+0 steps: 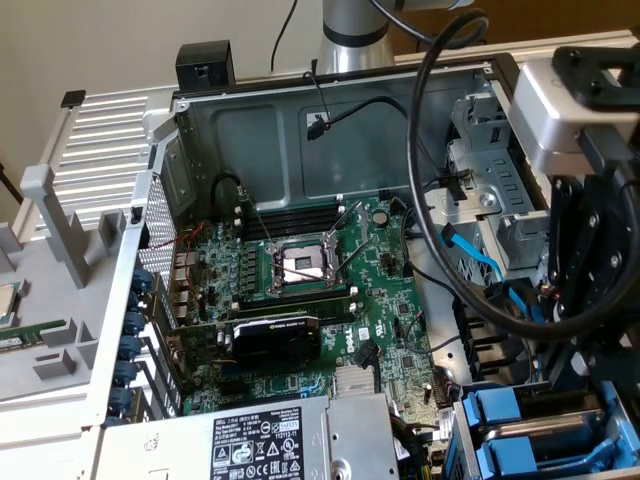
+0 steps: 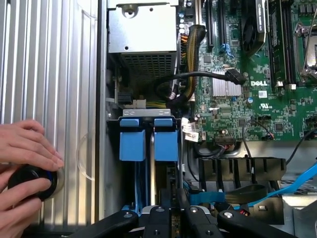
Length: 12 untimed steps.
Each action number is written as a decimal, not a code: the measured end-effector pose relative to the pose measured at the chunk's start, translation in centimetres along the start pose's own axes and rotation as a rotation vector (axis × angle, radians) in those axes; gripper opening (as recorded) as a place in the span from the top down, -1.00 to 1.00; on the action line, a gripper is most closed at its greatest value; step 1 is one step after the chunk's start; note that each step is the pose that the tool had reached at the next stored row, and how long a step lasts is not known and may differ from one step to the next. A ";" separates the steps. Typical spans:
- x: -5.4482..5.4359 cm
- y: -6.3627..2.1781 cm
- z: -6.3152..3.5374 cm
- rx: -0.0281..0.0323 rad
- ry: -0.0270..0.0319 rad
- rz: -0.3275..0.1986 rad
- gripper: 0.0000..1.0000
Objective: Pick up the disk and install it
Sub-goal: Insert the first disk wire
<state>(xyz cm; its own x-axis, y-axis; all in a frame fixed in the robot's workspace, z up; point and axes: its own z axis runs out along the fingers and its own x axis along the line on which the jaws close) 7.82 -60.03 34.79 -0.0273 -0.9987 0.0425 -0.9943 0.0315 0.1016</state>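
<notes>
The disk (image 2: 166, 145), silver metal framed by bright blue plastic rails, stands on edge in the drive bay of the open computer case, beside a second blue-railed carrier (image 2: 132, 144). The exterior view shows both blue ends (image 1: 505, 412) low at its right, one lower than the other. My gripper (image 2: 174, 218) hangs right over the far end of these carriers, its black fingers (image 2: 158, 220) drawn close together. I cannot make out whether they pinch anything. In the exterior view the gripper (image 1: 585, 340) reaches down into the bay from above.
A person's hands rest on a black round knob (image 2: 29, 181) on the ribbed silver panel (image 2: 49, 74). The grey power-supply box (image 1: 300, 440) and the black graphics card (image 1: 275, 340) lie by the motherboard (image 1: 320, 270). A black cable loop (image 1: 430, 150) and a blue cable (image 1: 480, 260) hang near the arm.
</notes>
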 end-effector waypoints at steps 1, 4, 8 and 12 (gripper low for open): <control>-0.1 0.00 0.00 0.0002 0.0054 0.001 0.66; -0.3 0.01 -0.01 0.0011 0.0215 0.002 0.66; -0.7 0.04 -0.03 0.0024 0.0344 0.004 0.66; -0.8 0.08 -0.01 0.0043 0.0430 0.005 0.66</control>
<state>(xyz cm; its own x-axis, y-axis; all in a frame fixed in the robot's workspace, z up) 7.77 -59.22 34.77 -0.0275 -0.9959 0.0856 -0.9946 0.0359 0.0970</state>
